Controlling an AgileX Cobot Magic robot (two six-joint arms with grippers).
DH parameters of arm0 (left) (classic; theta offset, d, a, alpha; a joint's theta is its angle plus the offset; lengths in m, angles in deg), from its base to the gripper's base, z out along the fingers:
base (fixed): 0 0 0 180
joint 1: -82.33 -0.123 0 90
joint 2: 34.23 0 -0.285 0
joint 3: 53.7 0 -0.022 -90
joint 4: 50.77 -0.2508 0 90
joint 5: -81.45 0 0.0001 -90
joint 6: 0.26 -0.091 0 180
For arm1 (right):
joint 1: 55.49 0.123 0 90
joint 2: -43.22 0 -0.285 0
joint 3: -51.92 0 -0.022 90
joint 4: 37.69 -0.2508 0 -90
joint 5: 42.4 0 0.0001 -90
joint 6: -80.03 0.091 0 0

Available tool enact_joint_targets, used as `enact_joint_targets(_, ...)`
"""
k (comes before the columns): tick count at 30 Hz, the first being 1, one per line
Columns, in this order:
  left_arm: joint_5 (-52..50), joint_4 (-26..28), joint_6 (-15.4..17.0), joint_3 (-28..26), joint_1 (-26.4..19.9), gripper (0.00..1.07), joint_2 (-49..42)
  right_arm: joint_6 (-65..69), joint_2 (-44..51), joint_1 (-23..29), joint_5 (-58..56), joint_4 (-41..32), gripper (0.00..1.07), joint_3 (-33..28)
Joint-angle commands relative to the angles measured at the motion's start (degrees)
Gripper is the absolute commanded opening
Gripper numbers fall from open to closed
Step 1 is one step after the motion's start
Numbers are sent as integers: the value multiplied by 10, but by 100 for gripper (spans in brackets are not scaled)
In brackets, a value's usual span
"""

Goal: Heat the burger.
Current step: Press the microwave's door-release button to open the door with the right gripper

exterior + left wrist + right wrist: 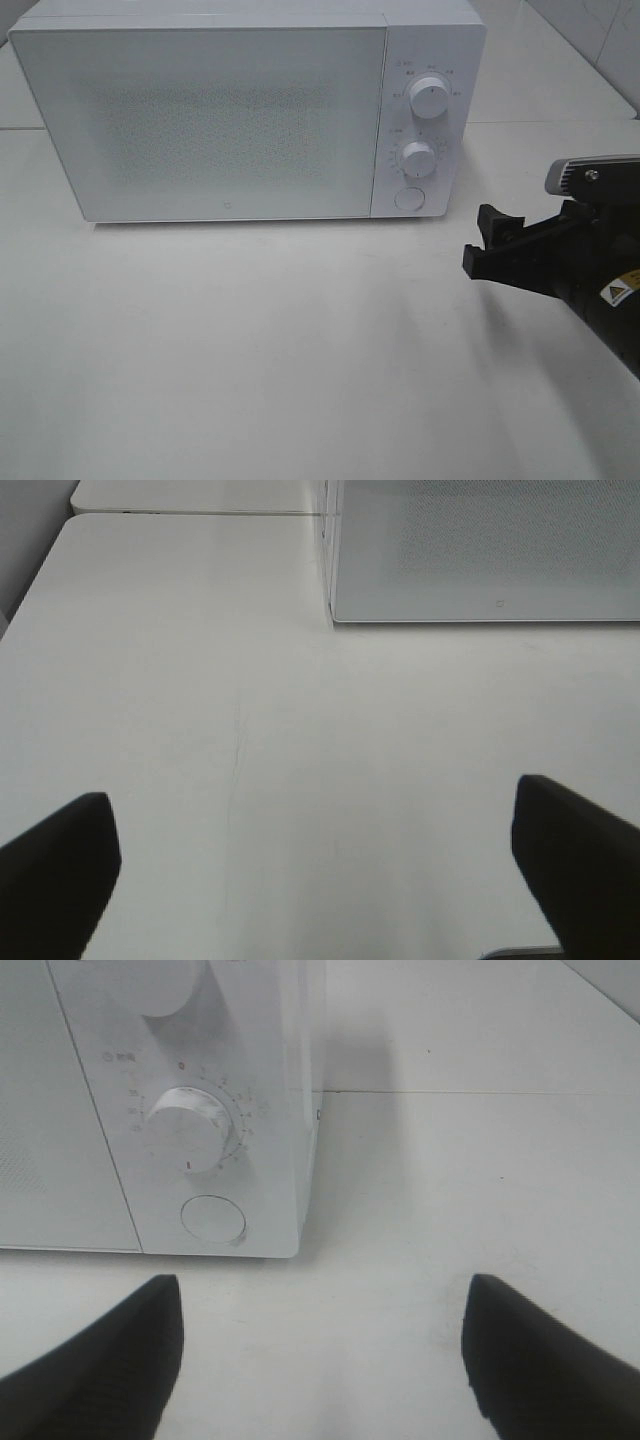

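Observation:
The burger is out of view in every frame. A white microwave (pixel 220 120) stands at the back of the white table (pixel 250 350) with its door closed. Its control panel carries an upper knob (pixel 429 97), a lower knob (pixel 416 158) and a round button (pixel 408 198). My right gripper (pixel 487 245) hovers open and empty to the right of the panel, pointing at it; the right wrist view shows the lower knob (pixel 187 1132) and the button (pixel 213 1219) ahead of its fingers (pixel 120 1360). In the left wrist view my left gripper (pixel 315 820) stands wide open over bare table, with the microwave's (pixel 480 550) door corner ahead.
A seam where a second table (pixel 190 495) adjoins runs behind the microwave. A tiled wall (pixel 600 30) rises at the back right. The right arm's black body (pixel 610 280) fills the right edge of the high view.

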Motion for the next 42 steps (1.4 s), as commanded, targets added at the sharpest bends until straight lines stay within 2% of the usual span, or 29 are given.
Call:
enact_joint_targets(1, -3, 3, 1, 0, -1, 100, -10, -31, -6, 51, 21, -53, 75, 22)
enact_joint_targets(7, -3, 3, 1, 0, -1, 100, -10, -68, -7, 84, 18, -96, 75, 44)
enact_joint_targets(9, -3, 3, 1, 0, -1, 100, -10, -89, -7, 107, 16, -132, 75, 61)
enact_joint_targets(18, -3, 3, 1, 0, -1, 100, -10, -85, -38, 112, 3, -139, 75, 81)
enact_joint_targets(24, -3, 3, 1, 0, -1, 100, -10, -23, -58, 112, 5, -140, 75, 85)
enact_joint_targets(29, -3, 3, 1, 0, -1, 100, -10, 74, -58, 112, 8, -140, 75, 85)
enact_joint_targets(34, -3, 3, 1, 0, -1, 100, -10, 271, -58, 112, -1, -140, 70, 85)
enact_joint_targets(35, -3, 3, 1, 0, -1, 100, -10, 271, -58, 112, -1, -140, 70, 85)
enact_joint_targets(36, -3, 3, 1, 0, -1, 100, -10, 341, -58, 112, -5, -140, 67, 85)
enact_joint_targets(37, -3, 3, 1, 0, -1, 100, -10, 341, -58, 112, -5, -140, 67, 85)
enact_joint_targets(38, -3, 3, 1, 0, -1, 100, -10, 415, -58, 112, -11, -140, 65, 85)
enact_joint_targets(39, -3, 3, 1, 0, -1, 100, -10, 456, -58, 112, -14, -140, 60, 85)
enact_joint_targets(40, -3, 3, 1, 0, -1, 100, -10, 456, -58, 112, -14, -140, 60, 85)
enact_joint_targets(42, -3, 3, 1, 0, -1, 100, -10, 552, -58, 112, -14, -140, 52, 85)
